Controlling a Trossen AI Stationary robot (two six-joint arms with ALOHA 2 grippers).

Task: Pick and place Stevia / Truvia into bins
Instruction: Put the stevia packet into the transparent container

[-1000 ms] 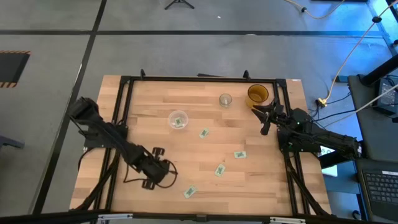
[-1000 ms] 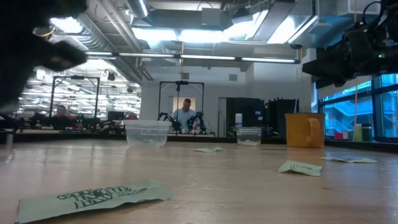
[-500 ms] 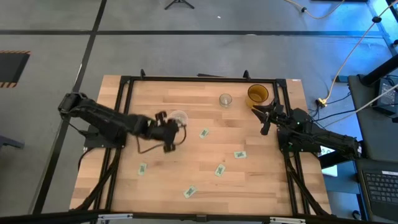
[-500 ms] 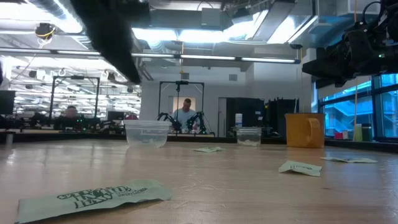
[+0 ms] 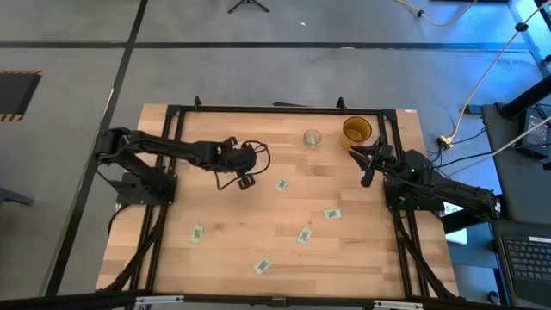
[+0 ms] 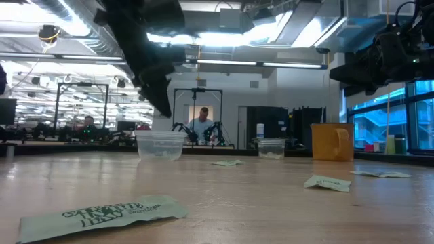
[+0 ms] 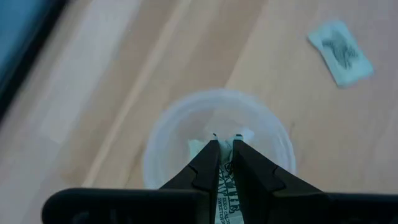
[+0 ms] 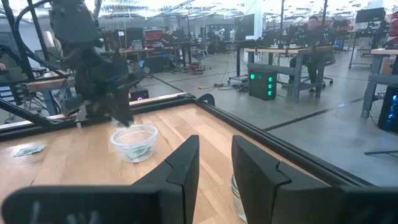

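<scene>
Pale green sachet (image 7: 222, 186) is pinched between the nearly closed fingers of the left claw (image 7: 223, 144), directly above the wide clear cup (image 7: 163, 140), at ten o'clock on the tabletop (image 5: 344, 258). Another sachet (image 7: 340, 51) lies nearby. Right claw (image 8: 214, 144), parted and empty, waits at two o'clock beside the amber cup (image 5: 355, 130).

We count five pale green flat paper sachets (image 5: 281, 184) lying loose on the wooden surface (image 5: 370, 258), and a sixth sachet (image 7: 222, 186) in the left gripper (image 7: 225, 146). We count three cups: one wide shallow clear plastic cup (image 6: 161, 144), one small clear cup (image 5: 312, 138) and one amber cup (image 5: 355, 131).
</scene>
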